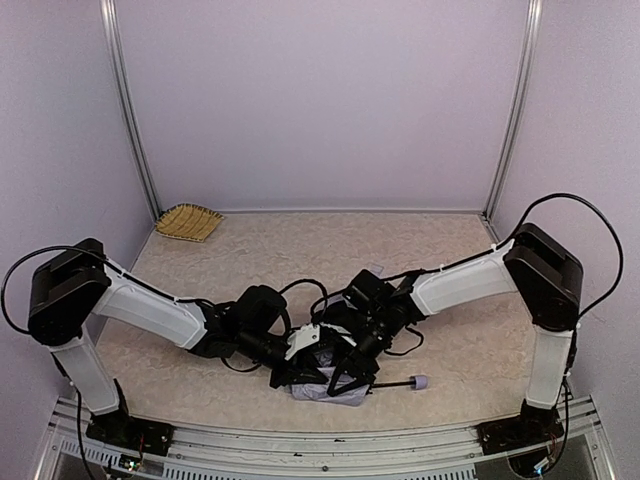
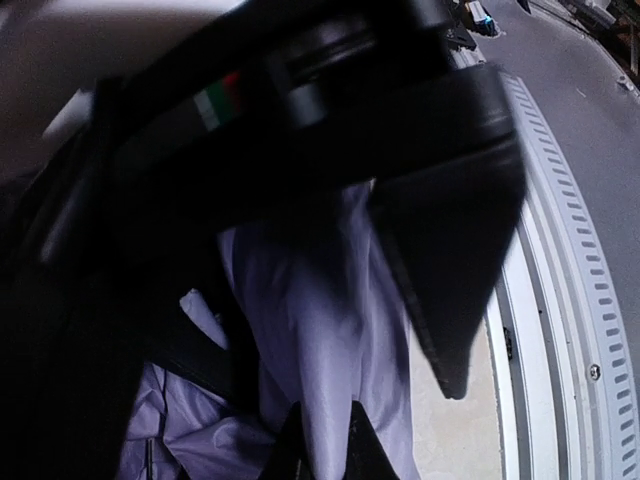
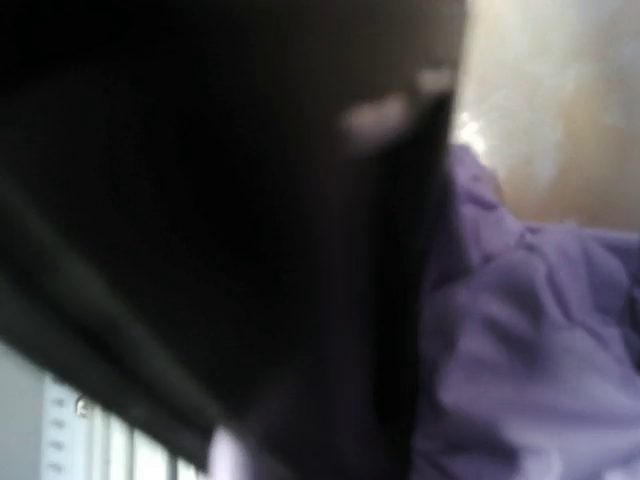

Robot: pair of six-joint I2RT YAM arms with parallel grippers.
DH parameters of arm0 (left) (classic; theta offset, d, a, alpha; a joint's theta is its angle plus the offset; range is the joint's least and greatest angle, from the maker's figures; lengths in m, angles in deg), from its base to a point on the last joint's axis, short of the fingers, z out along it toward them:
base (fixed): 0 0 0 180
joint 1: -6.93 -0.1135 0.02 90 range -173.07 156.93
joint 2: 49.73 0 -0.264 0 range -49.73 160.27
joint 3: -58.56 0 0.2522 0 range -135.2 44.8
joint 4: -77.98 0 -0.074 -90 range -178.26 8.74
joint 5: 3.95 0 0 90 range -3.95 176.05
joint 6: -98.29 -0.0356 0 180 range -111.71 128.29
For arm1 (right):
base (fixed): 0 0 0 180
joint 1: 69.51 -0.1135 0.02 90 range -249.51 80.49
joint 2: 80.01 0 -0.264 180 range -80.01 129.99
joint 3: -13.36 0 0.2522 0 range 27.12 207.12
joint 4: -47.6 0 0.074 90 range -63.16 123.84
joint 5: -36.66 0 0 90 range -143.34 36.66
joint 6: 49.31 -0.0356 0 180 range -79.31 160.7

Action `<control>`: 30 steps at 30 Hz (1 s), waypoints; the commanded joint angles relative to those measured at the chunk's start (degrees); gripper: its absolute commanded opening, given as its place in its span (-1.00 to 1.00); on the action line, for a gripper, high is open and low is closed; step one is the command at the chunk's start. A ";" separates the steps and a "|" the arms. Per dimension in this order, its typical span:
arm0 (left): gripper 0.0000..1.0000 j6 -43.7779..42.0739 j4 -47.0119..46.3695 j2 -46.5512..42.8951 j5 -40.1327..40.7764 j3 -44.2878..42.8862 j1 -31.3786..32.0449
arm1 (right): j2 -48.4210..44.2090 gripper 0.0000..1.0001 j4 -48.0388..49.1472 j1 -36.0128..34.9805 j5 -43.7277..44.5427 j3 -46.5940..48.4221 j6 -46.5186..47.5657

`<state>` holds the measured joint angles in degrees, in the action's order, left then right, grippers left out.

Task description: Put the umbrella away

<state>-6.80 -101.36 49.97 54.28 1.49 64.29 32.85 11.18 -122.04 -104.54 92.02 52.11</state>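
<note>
The umbrella [image 1: 325, 388] is bunched by the surface's [image 1: 300, 250] near edge, with the left hand [image 1: 300, 345] and right hand [image 1: 350, 375] pressed in; their grip cannot be told. Fabric could be snagged and dragged off.

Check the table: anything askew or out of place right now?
The umbrella lies crumpled at the near edge of the table, its lavender fabric bunched rather than wrapped, with the shaft and handle poking out to the right. Nothing else stands out.

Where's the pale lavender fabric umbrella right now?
Top view: the umbrella lies centre at the table's near edge, under the left gripper and right gripper, small lavender handle pointing right.
</note>
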 commanded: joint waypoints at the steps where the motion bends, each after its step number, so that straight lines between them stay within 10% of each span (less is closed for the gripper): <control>1: -0.89 3.53 9.48 3.74 0.16 1.38 -3.96 | -6.01 0.36 7.30 -0.06 11.99 -6.98 -4.76; 15: -0.96 8.81 13.40 11.42 -6.79 -2.94 -9.58 | -37.66 0.50 18.30 -12.45 53.20 -23.74 -4.73; 21: -0.97 9.72 15.13 13.95 -8.76 -4.82 -10.67 | -30.05 0.98 19.65 -22.92 69.77 -22.20 5.65; 30: -0.98 9.89 17.22 16.30 -10.28 -6.65 -11.75 | -16.33 0.97 17.64 -22.91 70.31 -16.49 16.17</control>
<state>2.53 -94.78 60.85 32.16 -6.90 54.15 13.22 29.61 -145.08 -35.69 72.74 62.54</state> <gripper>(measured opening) 0.030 0.997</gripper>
